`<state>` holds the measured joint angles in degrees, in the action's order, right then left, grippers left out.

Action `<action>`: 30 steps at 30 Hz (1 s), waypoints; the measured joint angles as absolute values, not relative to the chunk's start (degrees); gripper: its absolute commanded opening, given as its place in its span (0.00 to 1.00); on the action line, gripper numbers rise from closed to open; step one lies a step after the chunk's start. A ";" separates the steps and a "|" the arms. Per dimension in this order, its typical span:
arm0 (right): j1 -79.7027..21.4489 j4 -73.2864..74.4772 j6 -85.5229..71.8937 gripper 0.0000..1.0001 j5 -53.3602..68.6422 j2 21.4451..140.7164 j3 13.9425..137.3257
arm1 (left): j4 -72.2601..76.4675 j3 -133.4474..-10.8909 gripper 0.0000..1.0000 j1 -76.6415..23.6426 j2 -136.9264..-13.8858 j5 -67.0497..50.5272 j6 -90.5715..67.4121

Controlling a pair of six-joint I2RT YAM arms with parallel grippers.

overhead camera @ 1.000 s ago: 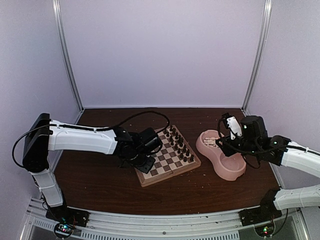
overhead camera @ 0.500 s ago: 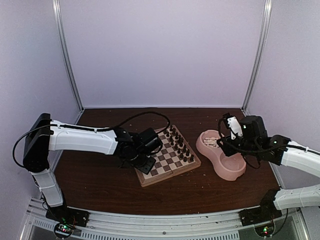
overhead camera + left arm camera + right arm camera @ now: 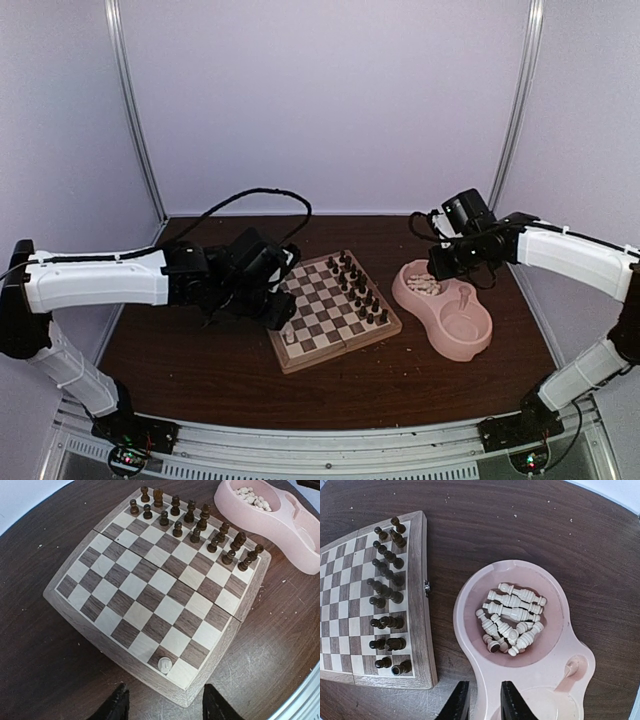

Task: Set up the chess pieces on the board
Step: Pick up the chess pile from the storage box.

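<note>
Seen from above, the board [image 3: 335, 310] sits in the middle of the desk [image 3: 200, 370], with the dark pieces [image 3: 358, 290] ranked along its far right side. A lone cream piece [image 3: 290, 338] stands at the board's near left corner, and the left claw [image 3: 278, 308] hangs just beside it. The rest of the cream pieces [image 3: 424, 285] are heaped in the far cup of the pink bowl [image 3: 470, 345], off the board's right side. The right claw [image 3: 447, 262] is poised over that cup. The right arm is plainly the nearer one to the heap, with the whole board between it and the left.

From the left wrist, the left claw's fingers [image 3: 117, 707] are spread with nothing between them. The lone cream piece is upright on the dark square next to the corner square, just ahead of the gap and touching neither finger.

From the right wrist, the right claw's fingers [image 3: 460, 702] stand a narrow gap apart, and nothing is pinched in it. The heap lies straight ahead of the fingertips, down inside the round cup. The pieces are all on their sides, and the topmost ones have their long axes running across the view, roughly in line with the gap from finger to finger. I'd judge the wrist needs a turn, so the fingers close across a piece's waist rather than meeting it end on.
</note>
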<state>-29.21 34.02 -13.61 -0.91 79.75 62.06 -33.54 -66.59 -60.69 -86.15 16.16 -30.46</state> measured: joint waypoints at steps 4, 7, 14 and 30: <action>-28.40 36.29 -11.07 0.25 -0.25 86.39 66.63 | -32.49 -64.10 0.51 -60.71 -83.79 16.19 -29.36; -28.14 37.19 -8.95 0.26 -0.32 90.35 68.84 | -31.68 -61.04 0.53 -60.75 -80.25 16.29 -28.32; -27.20 38.19 -6.28 0.25 -0.54 98.74 73.69 | -30.41 -59.05 0.54 -60.75 -73.19 17.63 -25.78; -24.71 42.33 -5.39 0.27 -5.98 107.59 80.36 | -32.51 -61.36 0.54 -60.75 -73.17 21.87 -23.46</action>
